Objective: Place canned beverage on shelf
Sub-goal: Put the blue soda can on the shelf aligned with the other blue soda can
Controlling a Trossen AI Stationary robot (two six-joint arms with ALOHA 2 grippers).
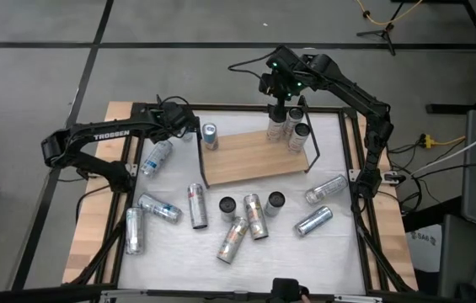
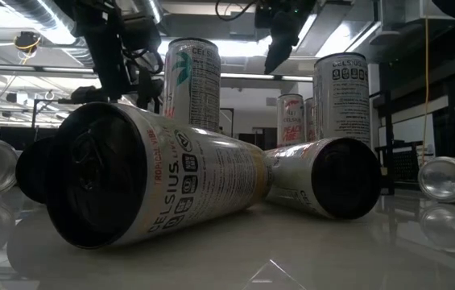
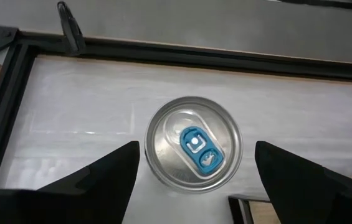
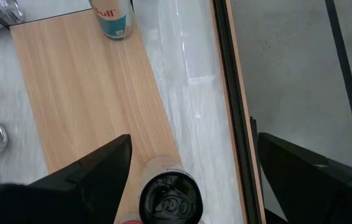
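The shelf (image 1: 254,158) is a light-brown board with black wire ends, in the middle of the table. A silver can with a blue tab (image 3: 192,149) stands upright at the shelf's far left corner (image 1: 210,135). My left gripper (image 3: 194,155) is open above another can just left of the shelf, one finger on each side, touching nothing. Three cans (image 1: 288,128) stand upright at the board's far right end. My right gripper (image 4: 188,162) is open above them, its fingers on either side of a black-topped can (image 4: 169,199) without touching it.
Several cans lie loose on the white tabletop (image 1: 170,252) in front of the shelf, such as one can (image 1: 195,205) and another (image 1: 313,220). Two dark-topped cans (image 1: 227,204) (image 1: 275,200) stand upright there. More cans lie at the left (image 1: 157,156). A black frame (image 1: 351,151) rims the table.
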